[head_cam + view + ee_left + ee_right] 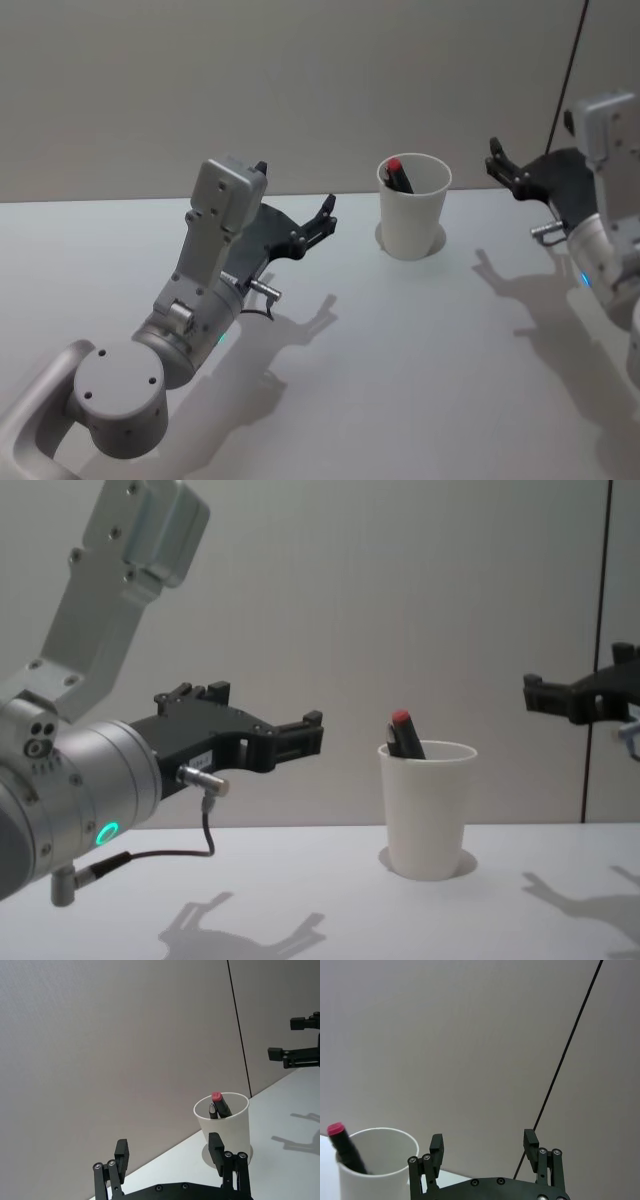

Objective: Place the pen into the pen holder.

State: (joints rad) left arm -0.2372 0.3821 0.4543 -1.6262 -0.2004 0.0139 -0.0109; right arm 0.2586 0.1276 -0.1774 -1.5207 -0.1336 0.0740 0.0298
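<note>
Pen (398, 173) is being seen leaning inside the pen holder (413, 222), red cap up against the rim; the placing is judged done. Left gripper (322, 218) is being held beside the cup, fingers apart and empty; right gripper (503, 165) is being held off the other side, fingers likewise apart. Any retreat is best being made away from the cup, so it is not being tipped.

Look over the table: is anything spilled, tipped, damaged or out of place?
Nothing stands out. The pen holder stands upright on the table, with the pen leaning inside it, red end up. The left gripper and right gripper hang open, apart from it.
</note>
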